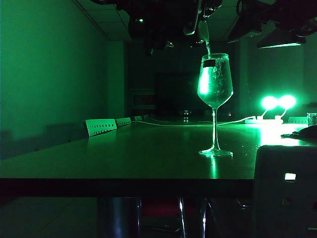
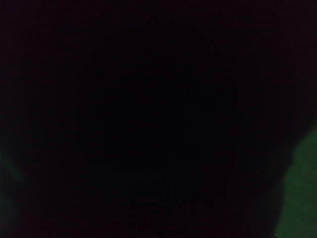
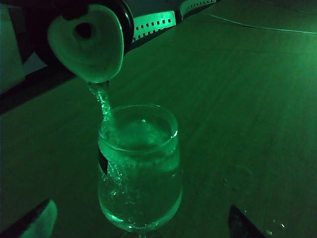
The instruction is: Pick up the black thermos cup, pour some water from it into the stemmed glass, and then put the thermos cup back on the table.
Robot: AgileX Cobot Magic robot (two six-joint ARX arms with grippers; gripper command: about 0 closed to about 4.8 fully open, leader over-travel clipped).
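Right tool point(image 3: 138, 223) wide open, high.

Light: I see dim green, from two glaring lamps point(image 1: 278, 102) behind the stemmed glass point(image 1: 215, 84).
Left wrist view: nearly black.

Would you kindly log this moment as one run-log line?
phase: pouring | black thermos cup: tilted above glass | stemmed glass: filling, upright on table | left gripper: unseen | right gripper: open, beside glass

You're looking into a dark room washed in green: two bright round lamps point(image 1: 278, 102) glow far beyond the grippers, pale perforated chair backs point(image 1: 101, 127) line the left edge, and a plain wall point(image 1: 49, 74) rises behind.
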